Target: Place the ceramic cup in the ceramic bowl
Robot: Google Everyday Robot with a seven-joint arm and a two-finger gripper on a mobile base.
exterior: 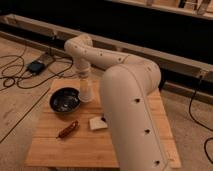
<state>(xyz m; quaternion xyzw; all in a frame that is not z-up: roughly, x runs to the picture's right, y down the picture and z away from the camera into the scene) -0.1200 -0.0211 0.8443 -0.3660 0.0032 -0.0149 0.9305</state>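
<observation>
so the table [75, 150] has the ceramic bowl [64, 101] over by its back-left corner. the gripper [85, 86] comes straight down just right of the bowl, near the back edge, clamped on the ceramic cup [86, 94], which sits right at the bowl's right rim. can't tell if they touch. in front of the bowl lies a small stick-shaped item [67, 129], with a flat packet [97, 123] to its right, mid-table. the robot arm [131, 105] blocks the right half. cables [20, 76] lie on the floor off the left edge.

Cream pincer [84, 86], closed on whitish-cream ceramic cup [86, 96], just right of glossy blue-black ceramic bowl [56, 100]. Surface [55, 150]: honey wood, plank stripes. Reddish-brown object [67, 129]; white oblong object [97, 123].
</observation>
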